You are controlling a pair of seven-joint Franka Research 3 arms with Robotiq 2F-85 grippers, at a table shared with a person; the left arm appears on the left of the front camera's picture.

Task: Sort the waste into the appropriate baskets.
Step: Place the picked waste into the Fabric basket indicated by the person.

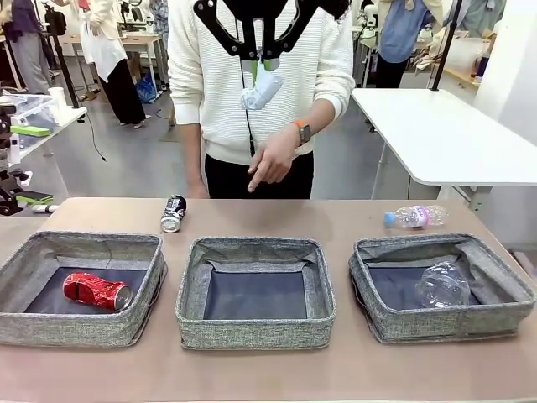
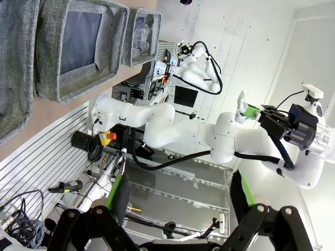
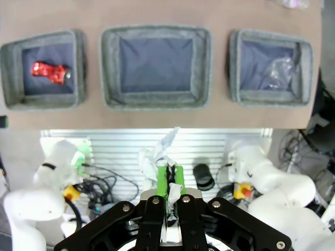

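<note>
White paper wad point(image 3: 152, 156) in right gripper point(image 3: 170, 182)

Heathered grey baskets point(image 1: 84, 329) point(image 1: 256, 332) point(image 1: 445, 323) are sitting on a tan worktop point(image 1: 268, 374)
Their linings are showing dark grey; the crushed can point(image 1: 96, 291) is shining red, the other can point(image 1: 173, 213) is showing black and silver, the bottle point(image 1: 417, 217) is wearing a pink label, the cup point(image 1: 442, 285) is looking clear, and the paper wad point(image 3: 157, 154) is showing white between green-padded fingers point(image 3: 162, 180).
</note>
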